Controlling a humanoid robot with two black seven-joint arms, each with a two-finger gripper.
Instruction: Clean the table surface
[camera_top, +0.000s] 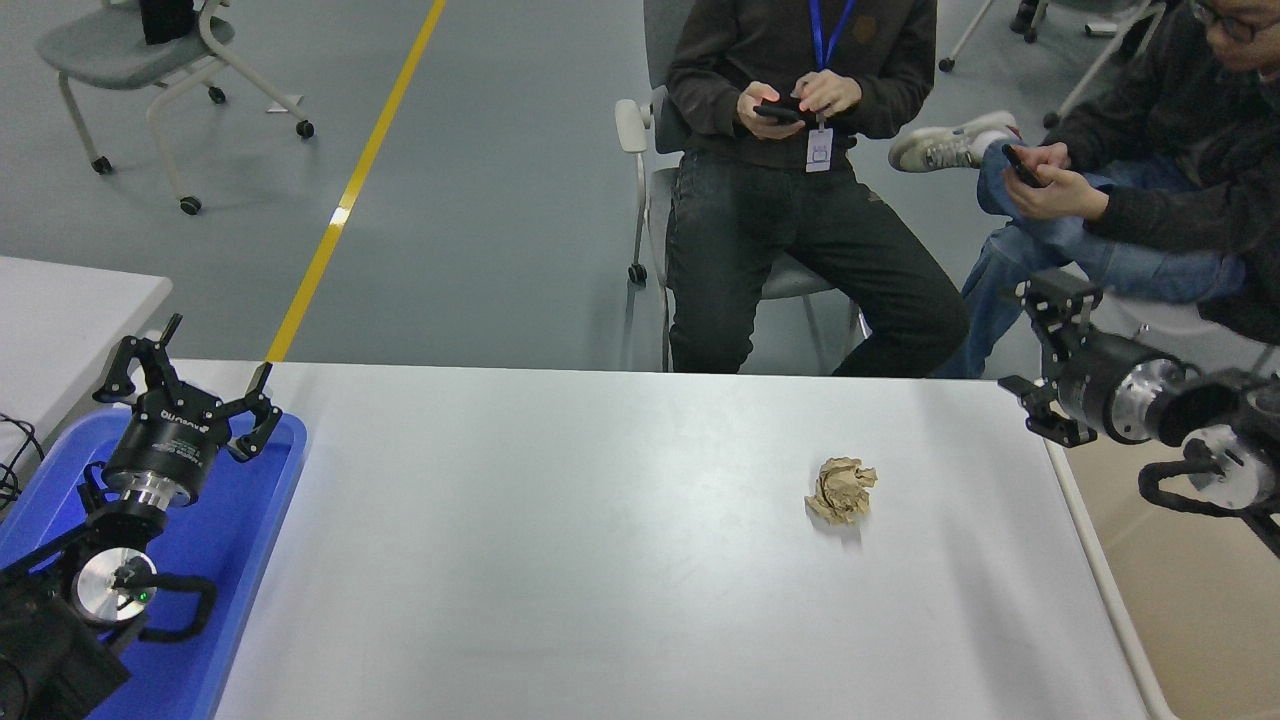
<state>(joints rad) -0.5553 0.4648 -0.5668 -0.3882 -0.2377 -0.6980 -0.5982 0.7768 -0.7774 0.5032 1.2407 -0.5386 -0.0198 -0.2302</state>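
Observation:
The table surface (560, 560) is a wide grey-white top. A crumpled ball of brown paper (841, 489) lies on it, right of centre. My right gripper (1025, 345) is open and empty, raised above the table's far right corner and pointing left. It is up and to the right of the paper ball, well apart from it. My left gripper (190, 365) is open and empty, parked over the blue tray (255, 520) at the lower left.
A beige bin (1190, 610) stands against the table's right edge, under my right arm. Two people sit on chairs at the far side, holding phones; one person's knee (1000, 260) is close behind my right gripper. A second white table (60, 310) is at the left.

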